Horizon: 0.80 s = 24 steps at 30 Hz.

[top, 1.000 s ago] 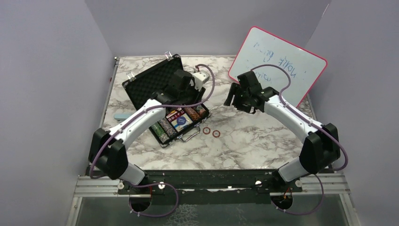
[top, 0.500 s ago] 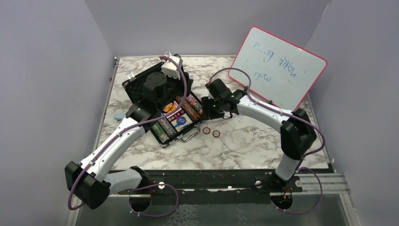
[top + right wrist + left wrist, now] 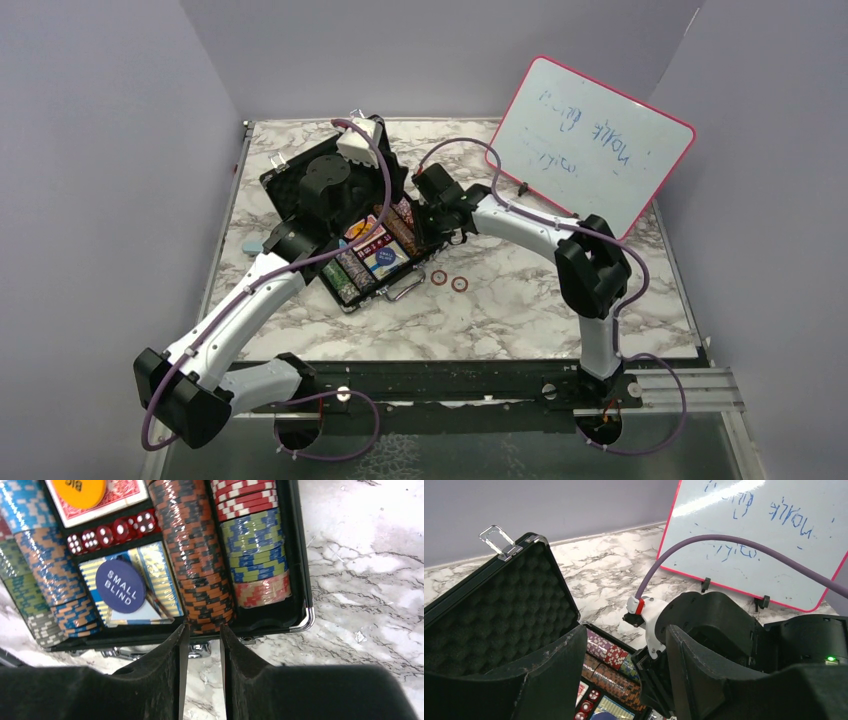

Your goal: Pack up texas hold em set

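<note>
The black case (image 3: 288, 186) lies open, its foam lid (image 3: 489, 605) tilted back. Its tray holds rows of striped chips (image 3: 200, 555), red dice (image 3: 110, 532), a red deck (image 3: 125, 497), and a blue deck under a round "SMALL BLIND" button (image 3: 120, 586). My left gripper (image 3: 325, 185) hangs over the lid. In its wrist view it (image 3: 626, 630) is open, with nothing between the fingers. My right gripper (image 3: 432, 215) is at the tray's right side. Its jaws (image 3: 203, 627) stand a narrow gap apart at the end of the orange-black chip row, holding nothing.
Two red-rimmed chips lie on the marble just in front of the case, near its silver handle (image 3: 405, 290). A pink-framed whiteboard (image 3: 590, 140) leans at the back right. A light-blue oblong object (image 3: 252, 245) sits left of the case.
My right arm swung left from the whiteboard to the case's right side, and its jaws narrowed. My left gripper moved back over the lid and opened wider.
</note>
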Each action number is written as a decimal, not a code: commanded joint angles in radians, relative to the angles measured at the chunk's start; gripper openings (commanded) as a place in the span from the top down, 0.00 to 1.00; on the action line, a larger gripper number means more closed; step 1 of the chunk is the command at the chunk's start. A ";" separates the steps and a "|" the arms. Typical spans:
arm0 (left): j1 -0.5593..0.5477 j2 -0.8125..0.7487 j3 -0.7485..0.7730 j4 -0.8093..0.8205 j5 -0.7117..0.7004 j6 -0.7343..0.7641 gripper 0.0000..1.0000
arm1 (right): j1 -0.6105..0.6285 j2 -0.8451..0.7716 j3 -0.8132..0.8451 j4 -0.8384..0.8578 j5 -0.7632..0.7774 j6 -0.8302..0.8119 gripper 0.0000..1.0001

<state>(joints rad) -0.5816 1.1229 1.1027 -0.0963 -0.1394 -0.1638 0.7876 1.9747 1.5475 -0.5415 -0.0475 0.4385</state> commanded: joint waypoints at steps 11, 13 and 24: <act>0.004 -0.016 0.015 0.011 -0.027 0.008 0.38 | 0.003 0.072 0.035 -0.053 0.102 -0.019 0.76; 0.003 -0.011 0.019 0.012 -0.029 0.011 0.38 | 0.004 0.078 0.046 -0.063 0.111 -0.013 0.76; 0.004 -0.017 0.035 0.000 -0.053 0.012 0.37 | 0.004 -0.053 -0.008 -0.043 0.086 0.007 0.54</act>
<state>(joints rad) -0.5816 1.1202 1.1030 -0.0998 -0.1524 -0.1585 0.7864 2.0113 1.5745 -0.5762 0.0177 0.4374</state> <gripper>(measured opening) 0.626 0.427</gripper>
